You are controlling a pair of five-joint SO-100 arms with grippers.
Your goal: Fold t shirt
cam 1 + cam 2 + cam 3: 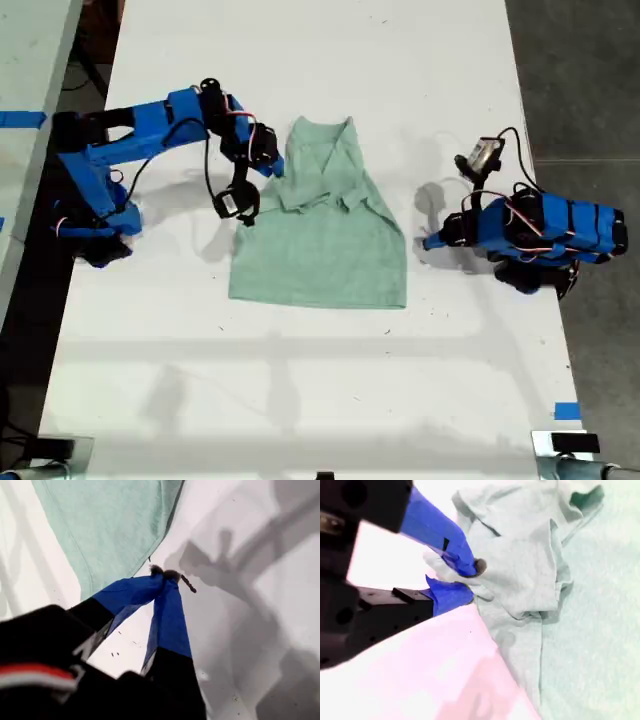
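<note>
The t shirt was laid on the white table near the middle of the exterior view, its hem toward 6 o'clock and its collar end toward 12 o'clock, where the upper part was bunched and partly folded over. The second gripper was seen at the shirt's 9 o'clock edge, near the crumpled sleeve; its blue fingers were nearly closed above the cloth there, with none of it held. The first gripper was held just off the shirt's 3 o'clock edge, its fingertips pressed together with nothing between them and the cloth edge close by but not touched.

Neither side of the garment was judged to be held, and a later pull toward 3 o'clock could drag the whole shirt across the smooth table rather than fold it. The pinched fold looked thin, and it could slip free under tension. The wrinkles near the collar could be trapped beneath a fold, leaving an uneven, lopsided result.
</note>
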